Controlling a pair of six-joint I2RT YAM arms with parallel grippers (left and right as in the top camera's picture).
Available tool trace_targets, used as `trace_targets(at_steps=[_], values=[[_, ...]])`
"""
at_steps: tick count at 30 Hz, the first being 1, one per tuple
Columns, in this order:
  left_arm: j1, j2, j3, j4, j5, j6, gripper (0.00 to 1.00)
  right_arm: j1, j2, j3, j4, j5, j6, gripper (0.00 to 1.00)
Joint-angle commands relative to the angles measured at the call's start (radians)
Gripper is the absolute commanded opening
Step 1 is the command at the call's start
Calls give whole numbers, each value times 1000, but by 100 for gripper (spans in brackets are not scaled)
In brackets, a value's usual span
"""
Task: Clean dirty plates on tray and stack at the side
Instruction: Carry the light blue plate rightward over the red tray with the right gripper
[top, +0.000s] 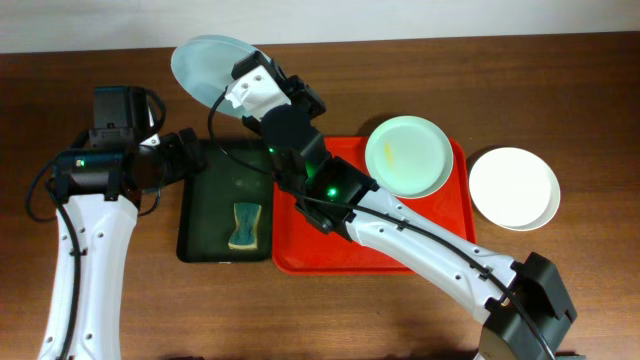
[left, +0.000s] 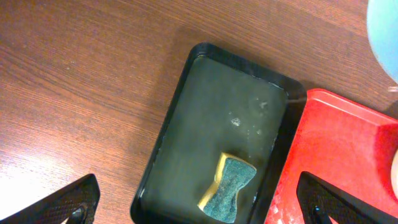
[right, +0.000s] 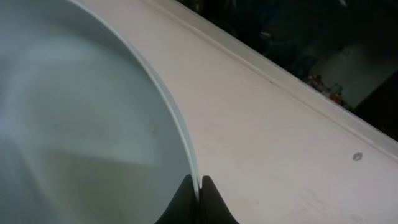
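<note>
My left gripper (left: 198, 200) hangs over the green tray (top: 208, 190), fingers wide apart and holding nothing; the sponge (left: 227, 190) lies flat under it, at the tray's near end. As I judge it, the step in hand is moving the held plate. For a scrub, I would lower the left straight down and close across the sponge's narrow waist, then lift it clear of the rim before swinging right.

The right gripper (right: 199, 196) is pinched tight on the thin rim of a blue plate (top: 205, 62), held tilted in the air beyond the green tray's far end, off the red tray (top: 300, 255). That edge grip looks easy to lever loose, so I would wipe lightly, stroking toward the pinch rather than away from it, and keep the plate turned to face the left arm.

On the red tray's far right corner sits a second blue plate (top: 408, 155) with a yellow smear; a white plate (top: 514, 187) rests on the table just right of that tray.

Count: three plates, two blue and one white; two trays; one sponge.
</note>
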Motion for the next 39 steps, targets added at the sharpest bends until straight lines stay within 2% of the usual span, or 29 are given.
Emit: trace_targets(at_steps=[1,26,29,35,36,39], values=[[4,-3,1,-1,7,-10,99,11,-30,16,11,25,0,4],[4,-3,1,-1,7,-10,99,11,-28,16,-48,26,39,4],[4,-3,1,-1,8,-10,99,-3,-28,16,-114,24,180,4],[4,-3,1,-1,8,-10,99,-84,-28,16,-530,6,866,4],[4,-3,1,-1,8,-10,99,-101,-28,16,-607,-30,945,4],[4,-3,1,-1,8,-10,99,-145,-28,16,-718,-197,1007,4]])
